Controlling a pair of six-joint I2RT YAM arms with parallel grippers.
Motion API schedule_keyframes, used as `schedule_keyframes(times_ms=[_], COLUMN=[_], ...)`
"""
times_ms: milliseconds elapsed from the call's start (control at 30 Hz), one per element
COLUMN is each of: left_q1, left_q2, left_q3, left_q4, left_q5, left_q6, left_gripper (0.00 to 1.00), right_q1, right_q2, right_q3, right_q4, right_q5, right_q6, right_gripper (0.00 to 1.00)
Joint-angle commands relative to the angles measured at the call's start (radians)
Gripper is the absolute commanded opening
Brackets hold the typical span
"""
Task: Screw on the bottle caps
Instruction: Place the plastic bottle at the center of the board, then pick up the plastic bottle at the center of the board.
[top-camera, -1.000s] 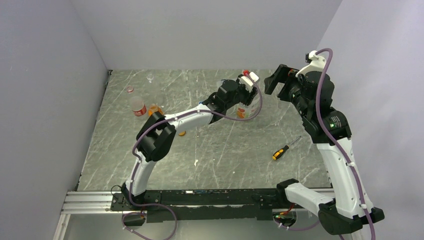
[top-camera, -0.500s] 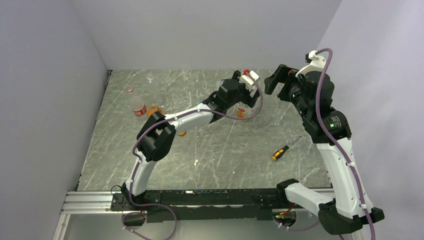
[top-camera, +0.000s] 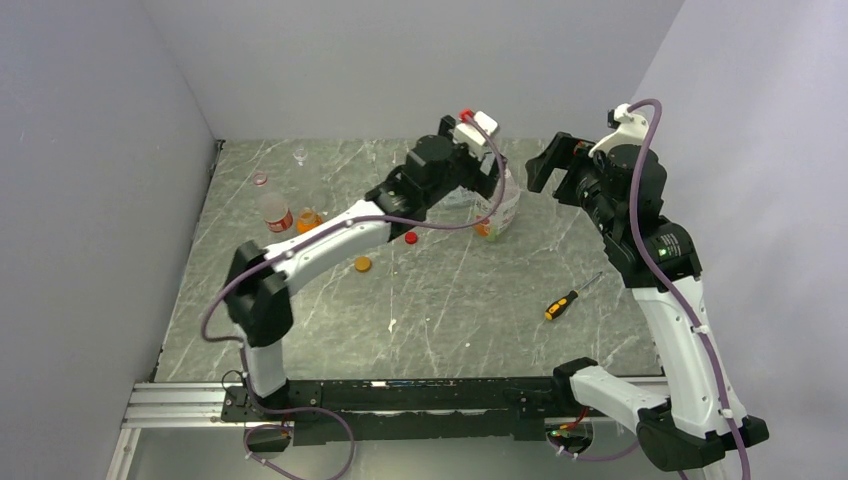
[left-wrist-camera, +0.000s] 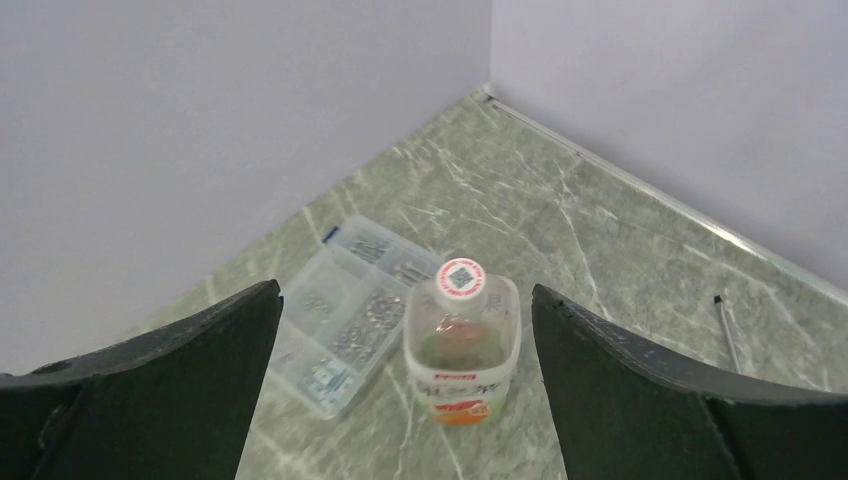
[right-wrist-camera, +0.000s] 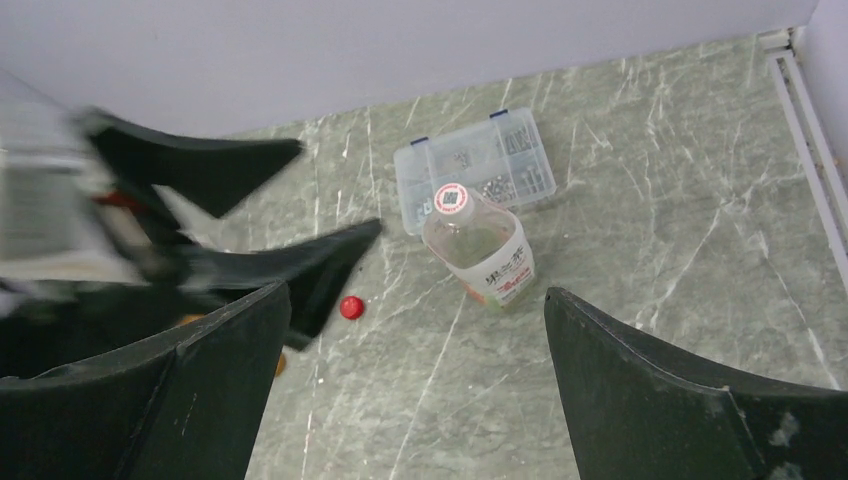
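Now both grippers hang wide open and empty: the left gripper (left-wrist-camera: 405, 288) raised just left of the clear white-labelled plastic bottle (left-wrist-camera: 462, 350), the right gripper (right-wrist-camera: 416, 290) raised to its right. A flat clear compartment box (left-wrist-camera: 350, 310) lies just behind the bottle. A whitish round screw cap (left-wrist-camera: 460, 276) sits on its neck; a small red plastic cap (right-wrist-camera: 350, 306) lies near its left.

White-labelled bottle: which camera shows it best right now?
Left wrist: the white-labelled bottle stands centred and close, with its cap unobstructed. Right wrist shows the bottle whole but smaller. Top external shows the bottle small and partly hidden by the left arm.
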Motion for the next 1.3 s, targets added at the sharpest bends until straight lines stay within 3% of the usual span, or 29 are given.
schedule_keyframes(times_ms=[0,267,400,533,667,767,1267], left_q1=[0.006,0.112,0.267,0.504,0.695,0.77,0.818], left_q2=[-0.216,-0.516,-0.604,-0.643,-0.639,-0.625,-0.455], left_q3=[-0.031,-0.052,-0.082,-0.141,-0.207,-0.261,-0.262], left_q4=[-0.166,-0.601,-0.78,-0.894,-0.907,-0.866,-0.719], left_q5=[-0.139,-0.433,-0.471,-0.414,-0.326,-0.282,-0.312], left_q6=[-0.034,-0.194,-0.282,-0.352,-0.381,-0.382,-0.339], left_gripper=[0.99,0.88,0.84,0.77,0.67,0.64,0.6], right_q1=[-0.004,0.028,0.088,0.187,0.241,0.256,0.277], right_q2=[-0.013,0.03,0.05,0.096,0.129,0.141,0.148], right_q3=[-0.031,-0.064,-0.087,-0.079,-0.077,-0.086,-0.1], right_q4=[0.019,0.04,0.072,0.08,0.093,0.104,0.131], right_q5=[-0.055,-0.15,-0.142,-0.095,-0.087,-0.093,-0.107], right_q6=[0.003,0.022,0.034,0.032,0.035,0.035,0.041], right_gripper=[1.0,1.0,1.0,1.0,1.0,1.0,1.0])
